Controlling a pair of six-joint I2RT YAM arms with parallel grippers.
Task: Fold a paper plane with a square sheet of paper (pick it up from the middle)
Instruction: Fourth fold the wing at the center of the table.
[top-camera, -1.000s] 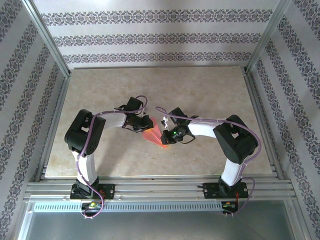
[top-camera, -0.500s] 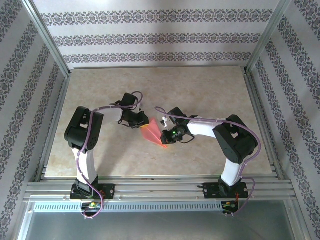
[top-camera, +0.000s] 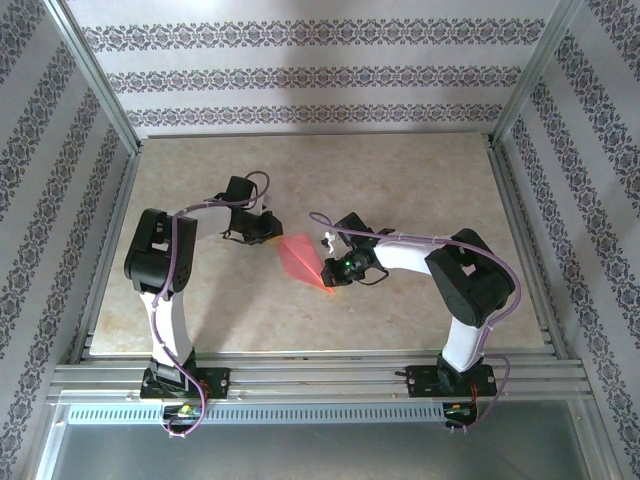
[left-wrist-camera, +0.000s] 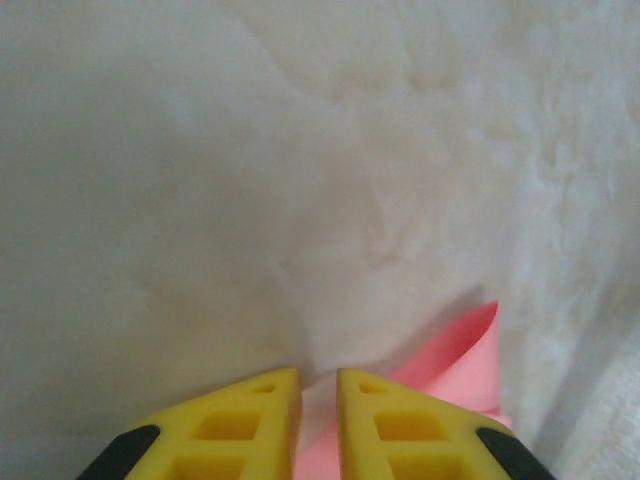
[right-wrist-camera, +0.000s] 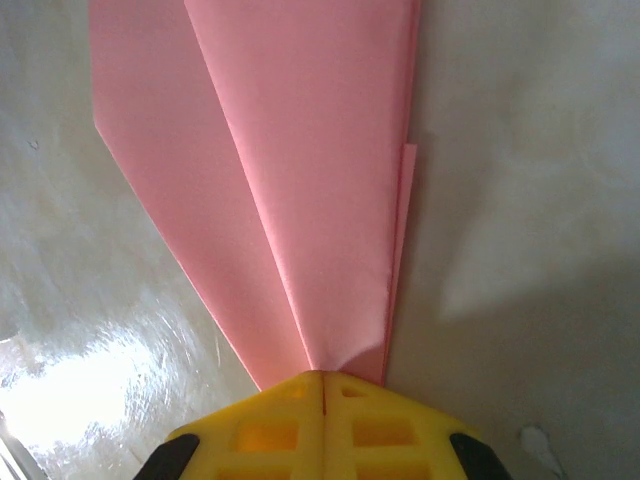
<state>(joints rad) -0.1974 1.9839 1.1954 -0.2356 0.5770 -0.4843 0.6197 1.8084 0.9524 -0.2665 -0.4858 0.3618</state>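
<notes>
The paper plane (top-camera: 303, 257) lies on the surface (top-camera: 420, 180). It looks light, limp and easily crumpled, so the layered centre crease is probably the best hold. The right tool (right-wrist-camera: 322, 378) is clamped on its nose. The left tool (left-wrist-camera: 318, 385) stands slightly apart beside its tail.

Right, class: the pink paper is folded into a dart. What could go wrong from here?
The right end effector is shut on just the paper plane's narrow tip: a tug might tear it or slip off. Near the left end effector, whose jaws stand barely apart, a flap curls up off the table, so the folds may spring open.
</notes>
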